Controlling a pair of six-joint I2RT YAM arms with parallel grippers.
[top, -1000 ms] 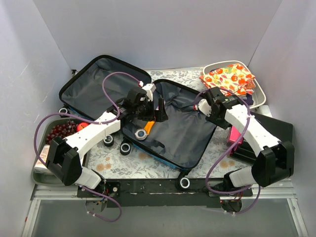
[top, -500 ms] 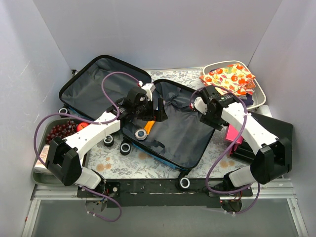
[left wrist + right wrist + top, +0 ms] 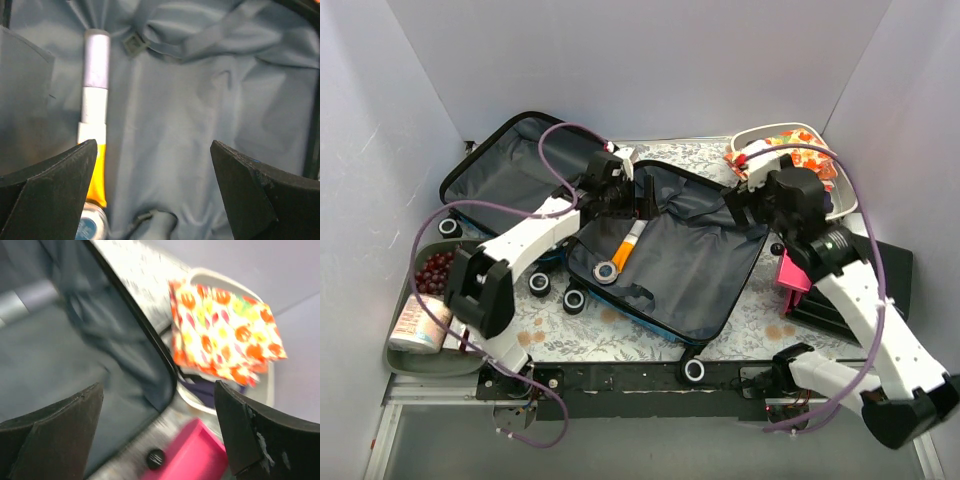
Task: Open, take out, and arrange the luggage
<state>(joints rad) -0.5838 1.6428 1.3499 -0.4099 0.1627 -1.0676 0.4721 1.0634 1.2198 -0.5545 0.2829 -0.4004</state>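
Left gripper, fingers apart, hovers over the tube in the luggage. Centre the jaws across the tube before descending. Right gripper, fingers also apart, should hold off at the far-right rim.

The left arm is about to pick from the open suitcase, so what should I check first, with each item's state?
1. The luggage lies open and flat: ok.
2. The left gripper is open and empty: ok.
3. The orange-and-white tube is centred between the left gripper's fingers: not ok, it sits off to one side.
4. The right gripper is open and empty: ok.
5. The luggage is emptied: not ok, the tube and a tape roll lie inside.
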